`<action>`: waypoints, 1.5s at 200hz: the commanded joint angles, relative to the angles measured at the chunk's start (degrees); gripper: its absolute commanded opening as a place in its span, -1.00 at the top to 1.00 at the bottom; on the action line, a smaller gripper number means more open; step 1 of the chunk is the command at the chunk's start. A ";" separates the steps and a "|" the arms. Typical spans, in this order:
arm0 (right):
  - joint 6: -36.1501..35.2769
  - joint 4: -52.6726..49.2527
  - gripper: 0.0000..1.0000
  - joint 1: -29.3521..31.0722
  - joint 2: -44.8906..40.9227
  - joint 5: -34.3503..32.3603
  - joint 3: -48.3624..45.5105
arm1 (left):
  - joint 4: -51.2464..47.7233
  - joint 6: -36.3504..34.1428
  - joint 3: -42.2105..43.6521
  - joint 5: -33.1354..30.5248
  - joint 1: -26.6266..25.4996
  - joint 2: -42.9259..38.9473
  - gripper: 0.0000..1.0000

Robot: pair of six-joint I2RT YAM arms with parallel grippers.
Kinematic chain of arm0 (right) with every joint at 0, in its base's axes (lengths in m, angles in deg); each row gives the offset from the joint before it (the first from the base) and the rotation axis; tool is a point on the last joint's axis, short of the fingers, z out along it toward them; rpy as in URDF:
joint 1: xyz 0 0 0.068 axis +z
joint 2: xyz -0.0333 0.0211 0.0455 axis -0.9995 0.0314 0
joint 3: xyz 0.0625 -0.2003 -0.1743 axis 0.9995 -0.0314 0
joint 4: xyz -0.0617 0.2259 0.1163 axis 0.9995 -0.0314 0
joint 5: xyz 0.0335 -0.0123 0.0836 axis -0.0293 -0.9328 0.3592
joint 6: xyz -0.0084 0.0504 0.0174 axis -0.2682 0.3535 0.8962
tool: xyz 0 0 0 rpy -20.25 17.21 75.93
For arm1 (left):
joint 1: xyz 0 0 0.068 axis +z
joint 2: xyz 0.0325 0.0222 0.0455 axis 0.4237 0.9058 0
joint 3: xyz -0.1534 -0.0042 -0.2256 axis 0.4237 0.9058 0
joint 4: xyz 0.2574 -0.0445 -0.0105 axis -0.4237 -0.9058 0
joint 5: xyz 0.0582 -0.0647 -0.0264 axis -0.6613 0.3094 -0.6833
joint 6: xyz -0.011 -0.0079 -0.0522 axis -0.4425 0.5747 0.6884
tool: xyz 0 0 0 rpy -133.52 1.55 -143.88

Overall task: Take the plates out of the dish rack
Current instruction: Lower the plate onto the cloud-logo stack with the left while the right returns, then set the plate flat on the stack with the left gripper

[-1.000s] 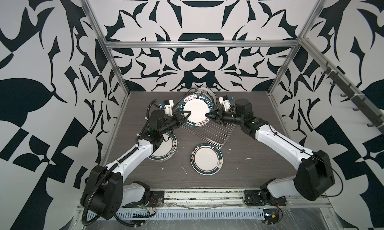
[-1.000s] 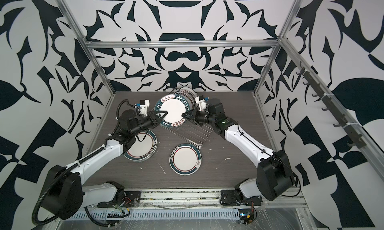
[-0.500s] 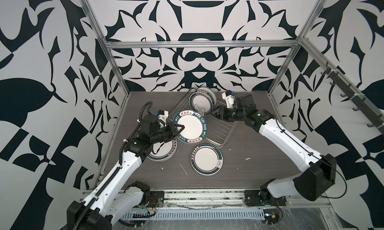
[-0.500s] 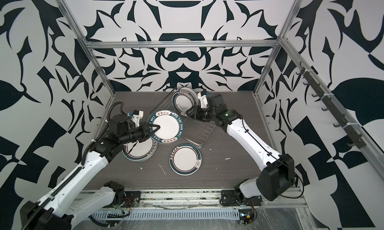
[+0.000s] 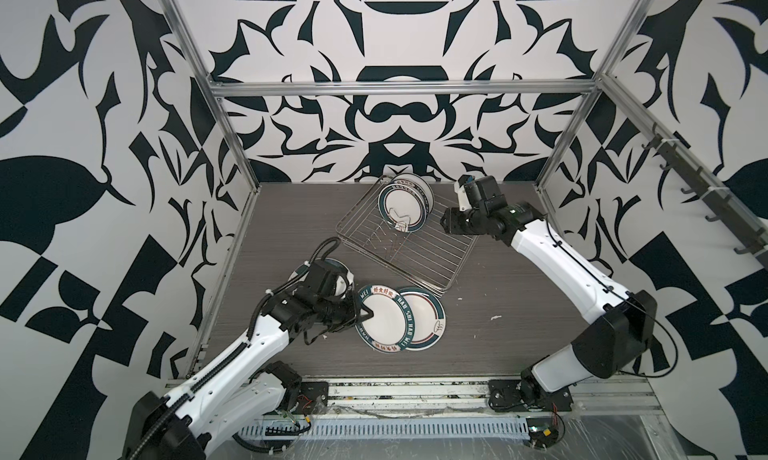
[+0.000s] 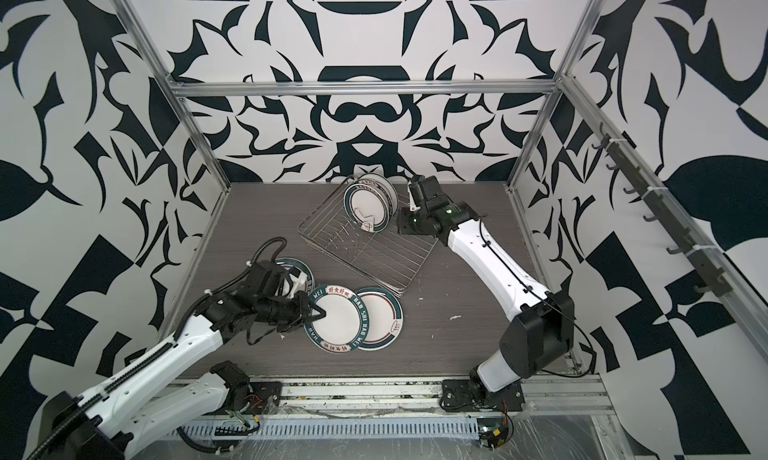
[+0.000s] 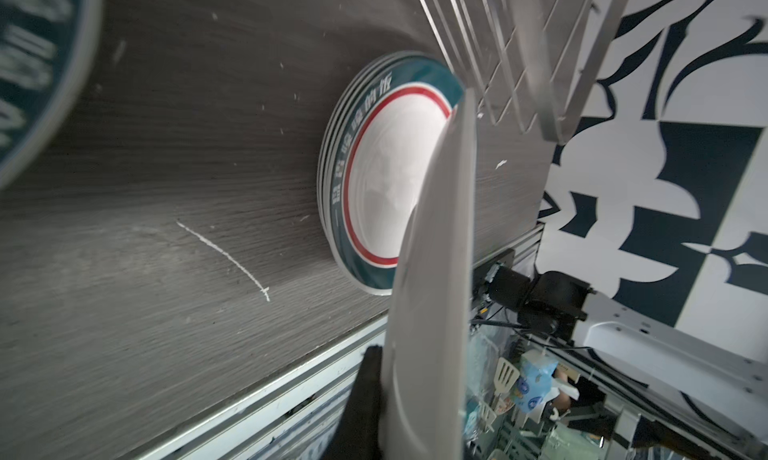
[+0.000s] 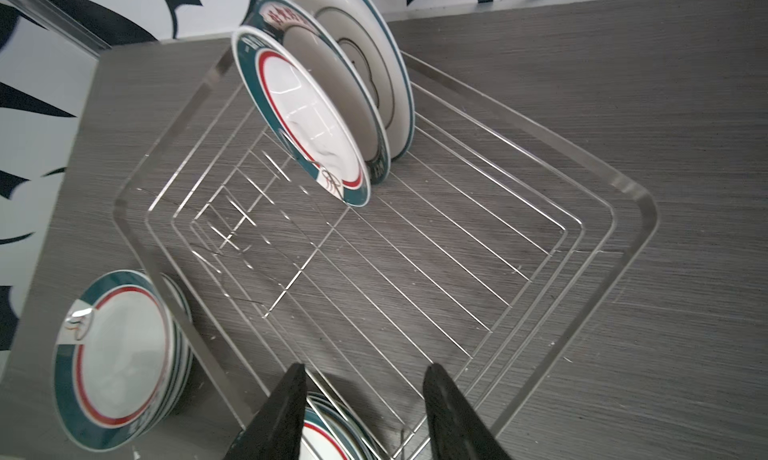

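Observation:
My left gripper (image 5: 366,312) is shut on the left rim of a white plate (image 5: 381,317) with a teal rim and red characters. It holds the plate over the left part of a plate stack (image 5: 422,325) on the table's front middle. In the left wrist view the held plate (image 7: 432,271) shows edge-on, one finger (image 7: 365,400) pressed to it, the stack (image 7: 386,179) beyond. The dish rack (image 5: 419,250) holds three upright plates (image 5: 402,204) at its back corner. My right gripper (image 8: 365,379) hangs open and empty above the rack (image 8: 415,246).
A second plate stack (image 5: 332,269) lies left of the rack, partly under my left wrist, also seen as a stack (image 8: 120,354) in the right wrist view. Metal frame posts and patterned walls close in the dark wood table (image 5: 519,333). White crumbs (image 5: 494,316) dot it.
The right gripper opened, let go of the plate and drew back over the rack. The left gripper carried that plate from above the rack down to the front stack.

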 commanded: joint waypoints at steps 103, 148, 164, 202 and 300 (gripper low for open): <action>-4.59 -0.86 0.00 -0.26 1.42 -1.75 2.72 | 11.86 2.83 -0.26 -4.39 -5.28 11.85 0.51; -5.55 -1.41 0.00 -0.19 2.27 0.44 3.01 | 8.33 3.33 -2.63 -5.73 -5.54 15.92 0.24; -5.79 -1.81 0.00 -0.27 2.81 1.38 3.27 | 7.15 3.30 -3.80 -6.35 -5.55 17.42 0.18; -6.21 -1.63 0.00 -0.28 3.27 2.52 2.85 | 4.33 2.99 -6.82 -7.26 -5.63 21.72 0.10; -8.76 -1.19 -0.01 -0.24 2.92 5.11 1.39 | 0.00 2.02 -14.51 -8.41 -5.79 30.07 0.07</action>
